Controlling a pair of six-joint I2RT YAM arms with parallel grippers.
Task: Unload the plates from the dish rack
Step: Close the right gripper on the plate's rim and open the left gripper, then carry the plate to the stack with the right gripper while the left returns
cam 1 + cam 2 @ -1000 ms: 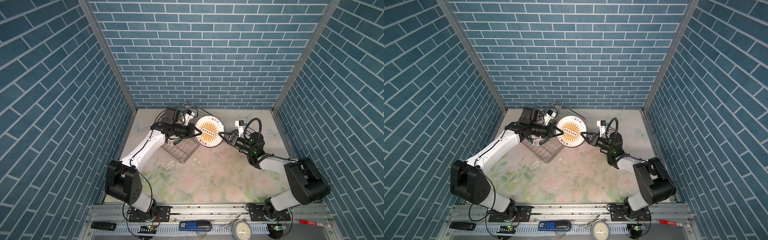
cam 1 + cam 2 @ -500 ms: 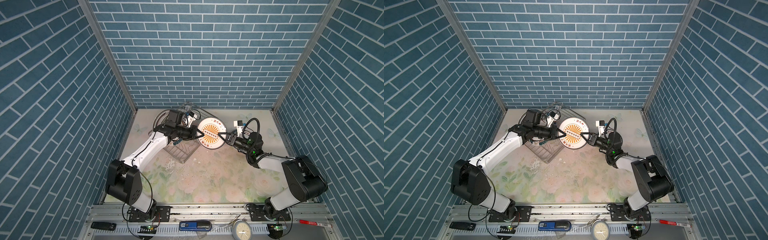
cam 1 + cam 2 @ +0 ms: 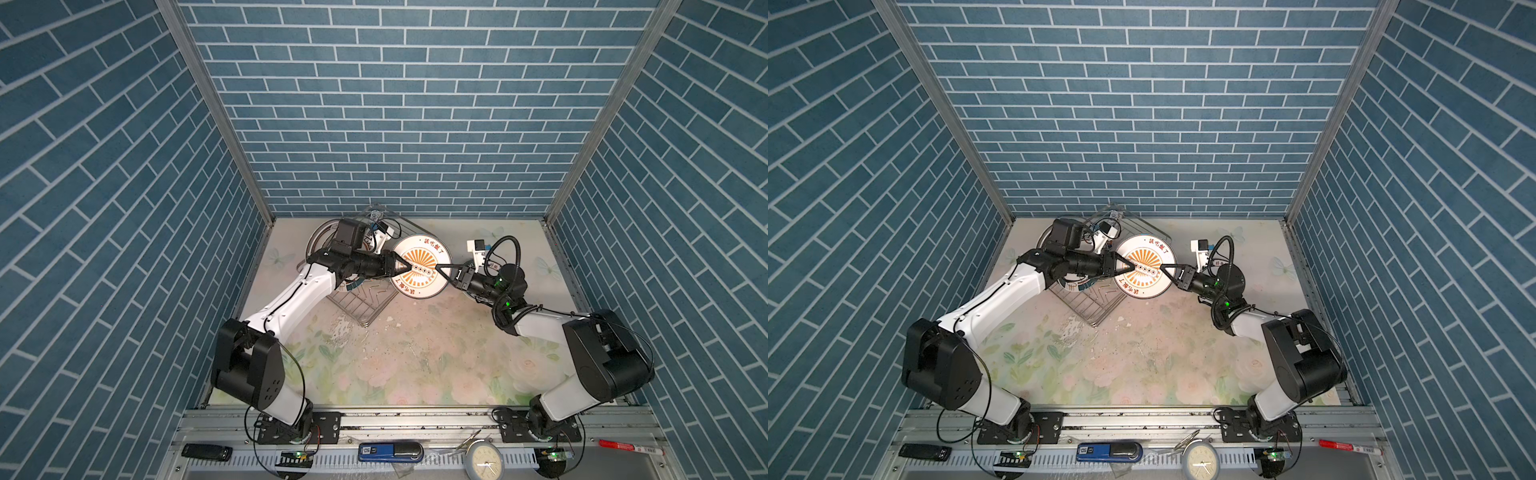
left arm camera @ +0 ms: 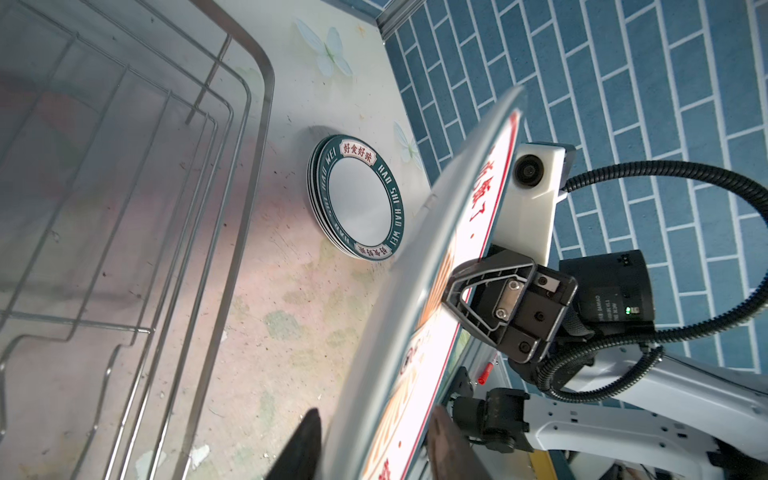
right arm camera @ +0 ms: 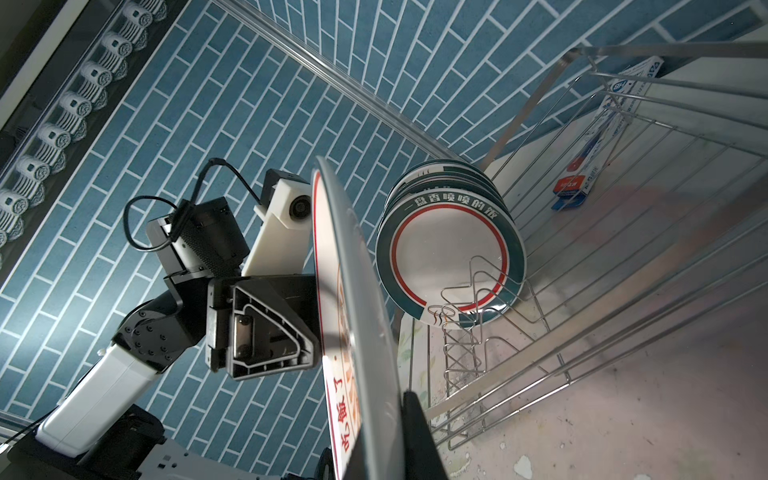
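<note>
One sunburst plate (image 3: 419,257), clenched in right fingers (image 5: 419,440), left fingers (image 4: 299,449) released astride rim

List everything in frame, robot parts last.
sunburst plate: 1, white with orange centre, on edge in the air between the claws
racked plates: several, white with teal rims, upright in dish rack
dish rack: 1, silver wire, back left of table
stacked plates: a few, teal-rimmed, flat on table, apart from rack
carton: 1, blue, white and red, inside rack
table: 1, pale floral
clock: 1, white, front rail
handset: 1, black, front rail
blue device: 1, front rail
marker: 1, red, front rail
left claw: open, fingers either side of sunburst plate
right claw: shut on sunburst plate's rim
</note>
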